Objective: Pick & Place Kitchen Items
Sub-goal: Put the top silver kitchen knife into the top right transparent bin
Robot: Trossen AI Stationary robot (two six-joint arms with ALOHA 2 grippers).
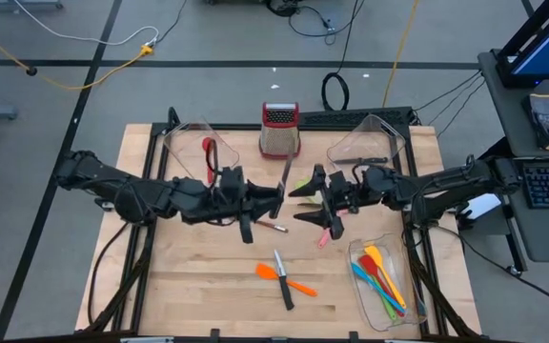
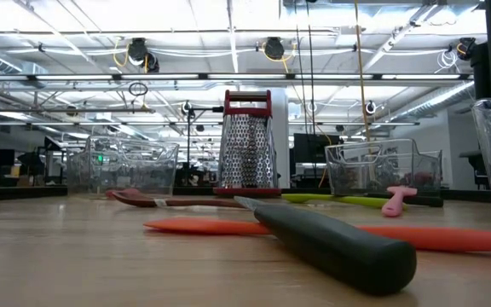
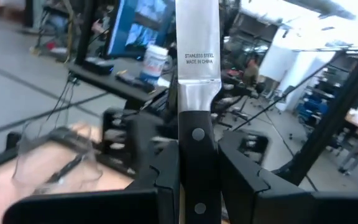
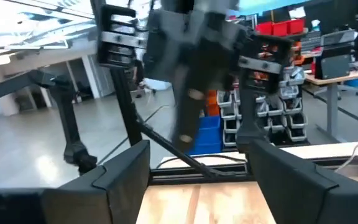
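Knife (image 3: 197, 68) is clamped by left gripper (image 1: 276, 201) mid-table, blade pointed up, part-open right gripper (image 1: 315, 200) just beside.

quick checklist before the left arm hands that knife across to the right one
1. Knife clamped in left gripper: ok, handle sits between the jaws.
2. Right gripper ready to receive: ok, jaws part open, nothing between them.
3. Grippers facing each other above the table centre: ok.
4. Blade direction relative to the right gripper: pointing up, not at it.
5. Bin with spatulas clear of the arms: ok.
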